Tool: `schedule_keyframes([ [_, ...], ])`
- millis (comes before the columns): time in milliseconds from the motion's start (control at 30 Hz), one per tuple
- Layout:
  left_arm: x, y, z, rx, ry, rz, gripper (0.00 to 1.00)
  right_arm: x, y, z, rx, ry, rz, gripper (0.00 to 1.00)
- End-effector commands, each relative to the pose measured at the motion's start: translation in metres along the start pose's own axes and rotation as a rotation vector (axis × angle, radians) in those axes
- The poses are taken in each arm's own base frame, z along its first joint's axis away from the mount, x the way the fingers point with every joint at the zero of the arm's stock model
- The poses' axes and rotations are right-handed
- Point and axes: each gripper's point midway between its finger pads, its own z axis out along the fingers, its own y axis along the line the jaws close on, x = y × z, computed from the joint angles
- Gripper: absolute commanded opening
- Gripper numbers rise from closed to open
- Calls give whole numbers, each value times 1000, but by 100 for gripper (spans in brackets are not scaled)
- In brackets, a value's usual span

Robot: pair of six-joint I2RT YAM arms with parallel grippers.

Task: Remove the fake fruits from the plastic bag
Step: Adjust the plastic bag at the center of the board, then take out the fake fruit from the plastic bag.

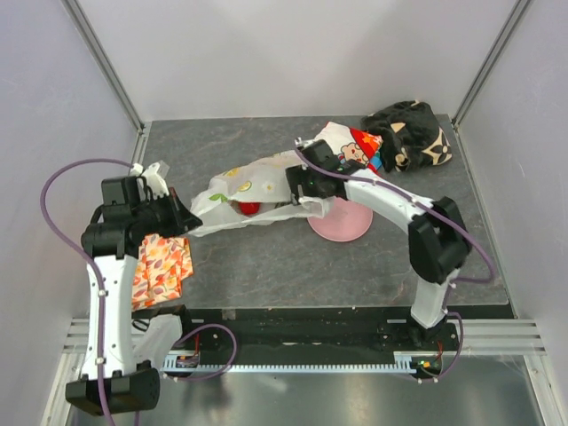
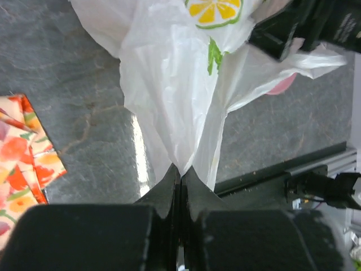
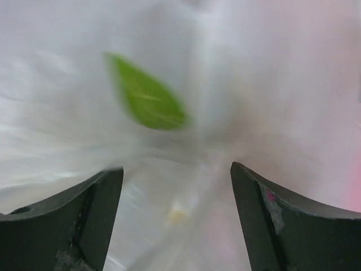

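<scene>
The plastic bag [image 1: 248,191] lies stretched across the middle of the table, white and crinkly with lemon and leaf prints. A shiny red fake fruit [image 1: 249,208] shows through its film; other fruits are hidden. My left gripper [image 1: 182,217] is shut on the bag's left end, and the left wrist view shows the film [image 2: 169,84] pinched between the fingertips of that gripper [image 2: 180,169]. My right gripper [image 1: 299,184] sits at the bag's right end. It [image 3: 176,169] stands open in the right wrist view, with blurred bag film [image 3: 169,73] filling the space ahead of its fingers.
A pink plate [image 1: 342,222] lies under the right arm beside the bag. An orange patterned cloth [image 1: 160,266] sits at the front left. A white cartoon cloth [image 1: 351,146] and a black cloth [image 1: 410,133] lie at the back right.
</scene>
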Motion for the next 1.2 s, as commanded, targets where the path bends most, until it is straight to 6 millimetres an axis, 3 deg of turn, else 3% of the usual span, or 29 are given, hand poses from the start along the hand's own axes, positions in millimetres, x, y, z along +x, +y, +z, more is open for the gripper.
schedule_keyframes([
  [0,30,-19,-8,131,59,11,2,24,-9,-45,0,10,-43,84],
  [67,36,-22,1,180,67,-12,2,14,3,-48,-40,-43,-100,81],
  [167,37,-36,7,293,95,-49,2,0,37,-53,-139,-99,-232,78],
  [300,22,-41,14,333,85,-30,1,-24,87,-74,-300,-170,-381,71],
  [367,14,-37,18,311,86,-32,1,-28,112,-85,-396,-196,-465,61],
  [467,6,-35,23,301,80,-29,1,-21,137,-86,-476,-190,-533,53],
  [633,-3,-35,26,304,76,-31,2,-24,163,-91,-538,-209,-572,53],
  [800,-1,-34,27,300,80,-33,2,-52,186,-115,-575,-330,-624,55],
  [900,1,-36,24,307,77,-20,2,-56,188,-100,-558,-325,-637,52],
  [933,2,-35,23,304,75,-16,1,-52,188,-84,-549,-299,-628,49],
  [1000,6,-32,22,284,75,-10,2,-56,193,-74,-550,-297,-609,45],
  [1033,9,-31,21,281,82,-13,2,-51,192,-54,-533,-268,-592,42],
  [1167,13,-31,20,278,89,-23,1,-50,199,-23,-523,-231,-529,35],
])
